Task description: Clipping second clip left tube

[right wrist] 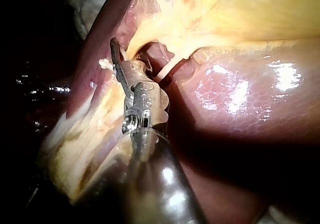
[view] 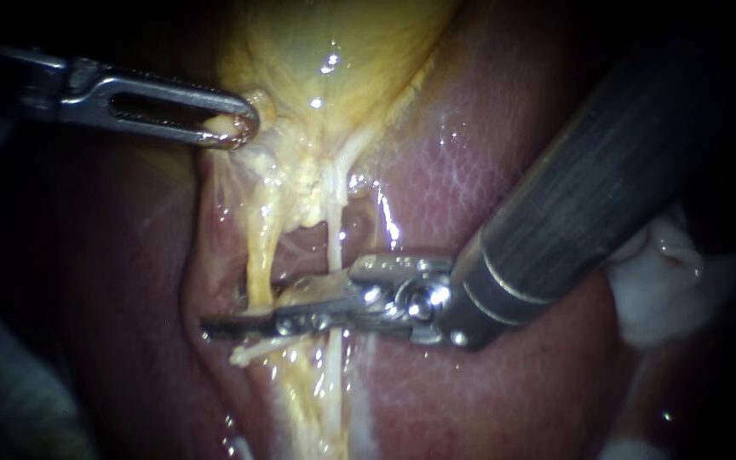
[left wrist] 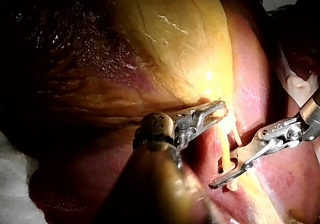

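Observation:
My left instrument comes in from the upper left, its slotted jaws shut on a fold of yellow tissue at the neck of the gallbladder, holding it up; the left wrist view shows the same grip. Two tubes run down from the neck: a thick yellowish left tube and a thin white right tube. My right instrument lies across both tubes from the right. Its jaws are open, and the left tube passes between them. The right wrist view shows one jaw beside the thin white tube.
Pink liver lies to the right of the tubes, under the right shaft. White gauze sits at the right edge. A small window opens between the two tubes. Dark liver flanks the gallbladder.

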You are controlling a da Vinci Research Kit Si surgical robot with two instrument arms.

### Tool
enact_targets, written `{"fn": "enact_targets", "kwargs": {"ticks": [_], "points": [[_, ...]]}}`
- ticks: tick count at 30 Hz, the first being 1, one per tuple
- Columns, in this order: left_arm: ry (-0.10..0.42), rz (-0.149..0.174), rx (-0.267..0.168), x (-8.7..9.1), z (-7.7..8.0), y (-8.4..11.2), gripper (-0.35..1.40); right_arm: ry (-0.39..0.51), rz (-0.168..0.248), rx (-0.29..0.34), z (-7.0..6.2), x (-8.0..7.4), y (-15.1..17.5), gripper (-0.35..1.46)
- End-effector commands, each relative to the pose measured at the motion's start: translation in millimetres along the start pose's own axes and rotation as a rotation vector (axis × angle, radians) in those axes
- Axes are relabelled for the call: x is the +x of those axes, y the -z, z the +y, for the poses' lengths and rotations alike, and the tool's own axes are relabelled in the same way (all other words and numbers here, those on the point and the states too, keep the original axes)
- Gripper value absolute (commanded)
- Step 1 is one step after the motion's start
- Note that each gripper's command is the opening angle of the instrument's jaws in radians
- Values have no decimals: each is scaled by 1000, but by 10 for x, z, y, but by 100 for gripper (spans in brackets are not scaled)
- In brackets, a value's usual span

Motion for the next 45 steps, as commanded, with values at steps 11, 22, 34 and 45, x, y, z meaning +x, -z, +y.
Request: {"fn": "enact_targets", "kwargs": {"ticks": [11, 22, 34, 45], "points": [[0, -1, -1, 0, 0, 2, -35, 1, 41, 19, 4, 2, -2, 39], [-1, -2, -2, -1, -1, 4, -35, 27, 78, -7, 11, 4, 5, 50], [-1, -3, -4, 0, -3, 7, -35, 12, 75, -6, 8, 13, 48, 50], [-2, -4, -4, -1, -4, 9, -35, 13, 69, -5, 22, 8, 67, 50]]}}
